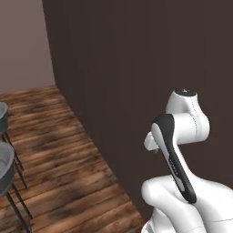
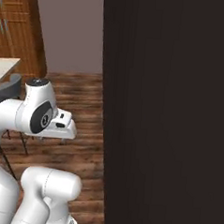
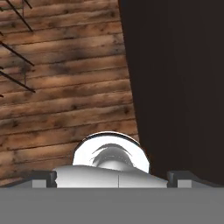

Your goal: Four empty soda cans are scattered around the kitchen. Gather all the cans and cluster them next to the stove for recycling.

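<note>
The gripper (image 3: 111, 179) is released and carries nothing, its two dark tips wide apart at 6 o'clock in the hand view. The white arm (image 1: 175, 150) is folded close over the base.

The plank floor (image 1: 63, 159) runs out toward 9 and 10 o'clock. A tall dark panel (image 1: 136, 68) closes off everything from 12 to 3 o'clock just ahead.

This looks like a search leg. It would go best with the arm tucked and the base turned away from the panel toward the open floor, clear of the dark stools (image 1: 5, 168) at 8 o'clock.

Farther off, a wooden cabinet (image 2: 15, 28) stands at 11 o'clock.

Where the soda cans lie, and how their long axes point, cannot be told from here.
</note>
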Tool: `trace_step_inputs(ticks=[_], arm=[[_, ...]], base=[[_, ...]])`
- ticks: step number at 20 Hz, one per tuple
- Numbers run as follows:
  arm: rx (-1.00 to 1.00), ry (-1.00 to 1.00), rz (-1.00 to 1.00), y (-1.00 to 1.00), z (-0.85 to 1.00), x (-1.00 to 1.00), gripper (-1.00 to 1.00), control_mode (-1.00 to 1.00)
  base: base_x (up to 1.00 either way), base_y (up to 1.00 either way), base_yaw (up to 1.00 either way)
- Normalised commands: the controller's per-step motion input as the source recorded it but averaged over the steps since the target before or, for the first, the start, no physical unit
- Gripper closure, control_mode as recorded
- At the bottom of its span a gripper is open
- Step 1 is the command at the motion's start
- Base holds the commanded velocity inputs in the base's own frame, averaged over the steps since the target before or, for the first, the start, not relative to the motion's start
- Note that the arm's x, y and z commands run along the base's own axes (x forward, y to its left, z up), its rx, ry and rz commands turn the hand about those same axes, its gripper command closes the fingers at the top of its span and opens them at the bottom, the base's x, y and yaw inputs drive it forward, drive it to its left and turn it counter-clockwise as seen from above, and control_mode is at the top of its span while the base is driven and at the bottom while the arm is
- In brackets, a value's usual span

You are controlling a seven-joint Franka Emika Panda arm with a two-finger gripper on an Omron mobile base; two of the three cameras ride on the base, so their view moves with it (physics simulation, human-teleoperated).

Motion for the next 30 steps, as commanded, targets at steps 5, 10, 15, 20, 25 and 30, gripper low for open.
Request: trace_step_inputs(ticks=[5, 10, 15, 20, 25, 30], arm=[[0.00, 0.00, 0.00, 0.00, 0.00, 0.00, -1.00, 1.00], [0.00, 0.00, 0.00, 0.00, 0.00, 0.00, -1.00, 1.00], [0.00, 0.00, 0.00, 0.00, 0.00, 0.00, -1.00, 1.00], [0.00, 0.00, 0.00, 0.00, 0.00, 0.00, -1.00, 1.00], [0.00, 0.00, 0.00, 0.00, 0.00, 0.00, -1.00, 1.00], [0.00, 0.00, 0.00, 0.00, 0.00, 0.00, -1.00, 1.00]], base=[[1.00, -0.47, 0.47], [1.00, -0.44, 0.38], [1.00, -0.48, 0.29], [1.00, -0.42, 0.22], [1.00, -0.22, 0.08], [1.00, 0.00, 0.00]])
